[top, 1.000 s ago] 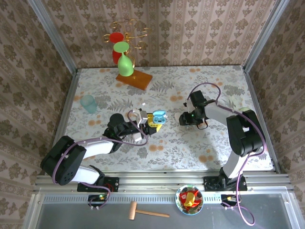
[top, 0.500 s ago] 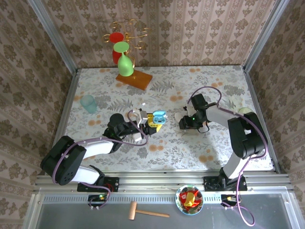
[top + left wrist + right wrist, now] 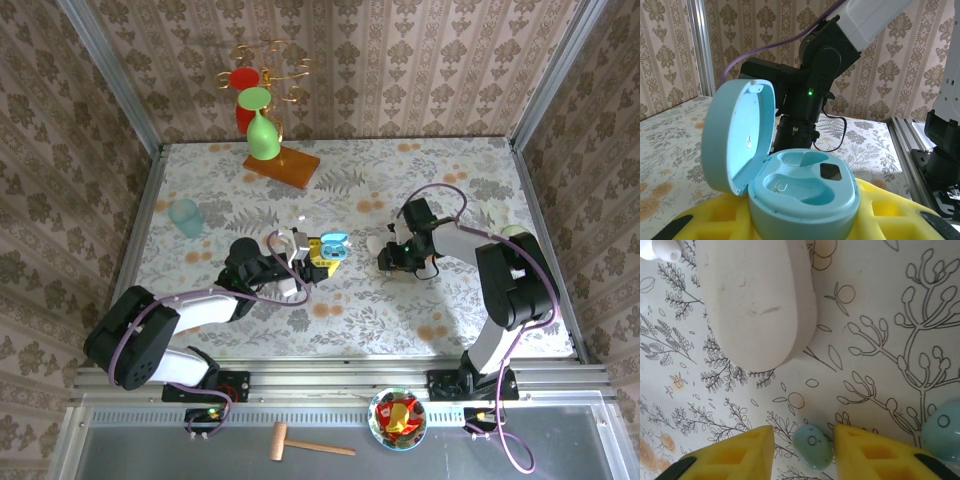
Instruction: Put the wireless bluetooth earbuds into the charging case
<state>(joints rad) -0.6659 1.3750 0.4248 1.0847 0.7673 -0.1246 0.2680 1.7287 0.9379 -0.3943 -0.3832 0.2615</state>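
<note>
A table point(image 3: 470, 170) under a floral cloth is sitting between walls of damask wallpaper point(image 3: 420, 60), with a stand of green and red glasses point(image 3: 262, 110) at twelve o'clock and a pale cup point(image 3: 186, 216) toward nine. Near the middle, the top camera is showing the left gripper point(image 3: 320, 254) clenching its yellow fingers on the base of an open pale blue charging case point(image 3: 334, 243). The right gripper point(image 3: 386, 256) is reaching down to the cloth toward three o'clock of it. The left wrist camera is adding detail: the lid point(image 3: 740, 135) is standing up at nine o'clock of the body, two moulded wells are showing beside a dark square window point(image 3: 830, 172), and a green light point(image 3: 810, 92) is glowing on the right arm behind. The right wrist camera is giving the earbuds. One pale blue earbud point(image 3: 812, 446), a smooth oval with a small ring mark, is lying on the cloth between the parted yellow fingers point(image 3: 735, 455). The three o'clock finger is sitting just beside it and the nine o'clock one apart. A second pale blue earbud point(image 3: 942, 430) is lying at the three o'clock edge, and a white case point(image 3: 757, 300) at twelve.
</note>
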